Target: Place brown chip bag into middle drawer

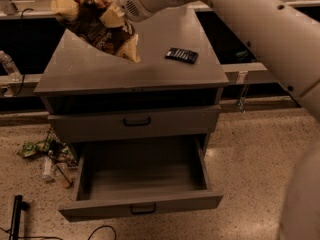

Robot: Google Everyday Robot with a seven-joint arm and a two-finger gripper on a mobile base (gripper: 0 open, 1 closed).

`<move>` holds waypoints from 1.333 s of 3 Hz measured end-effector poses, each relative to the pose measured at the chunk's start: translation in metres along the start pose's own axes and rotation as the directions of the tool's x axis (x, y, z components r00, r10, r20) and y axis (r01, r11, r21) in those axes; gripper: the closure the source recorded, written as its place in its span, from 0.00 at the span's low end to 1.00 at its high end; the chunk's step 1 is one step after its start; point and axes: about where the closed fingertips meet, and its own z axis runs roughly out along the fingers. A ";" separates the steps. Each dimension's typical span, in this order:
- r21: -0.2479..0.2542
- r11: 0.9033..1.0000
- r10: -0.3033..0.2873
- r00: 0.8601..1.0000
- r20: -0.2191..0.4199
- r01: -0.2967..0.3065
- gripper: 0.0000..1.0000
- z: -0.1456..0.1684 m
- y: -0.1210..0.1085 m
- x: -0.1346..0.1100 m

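Observation:
The brown chip bag [95, 24] hangs in the air above the left part of the grey cabinet top [150, 66], dark brown with pale yellow ends. My gripper [114, 15] is shut on the bag's right side, at the end of the white arm that comes in from the upper right. The middle drawer [140, 179] is pulled wide open below, with nothing in it, and its black handle [143, 209] faces the front. The handled drawer above it [135, 123] is shut.
A small flat black packet [181, 55] lies on the cabinet top to the right. Crumpled litter and bottles [50, 156] lie on the floor left of the cabinet. A plastic bottle [9, 66] stands at the far left. Black cables [20, 219] lie at the lower left.

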 end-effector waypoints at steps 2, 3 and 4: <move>-0.015 0.978 0.207 0.972 -0.113 -0.210 1.00 -0.034 0.109 0.033; -0.053 0.969 0.227 0.950 -0.213 -0.243 1.00 -0.018 0.147 0.082; -0.054 0.969 0.226 0.950 -0.213 -0.243 1.00 -0.018 0.147 0.082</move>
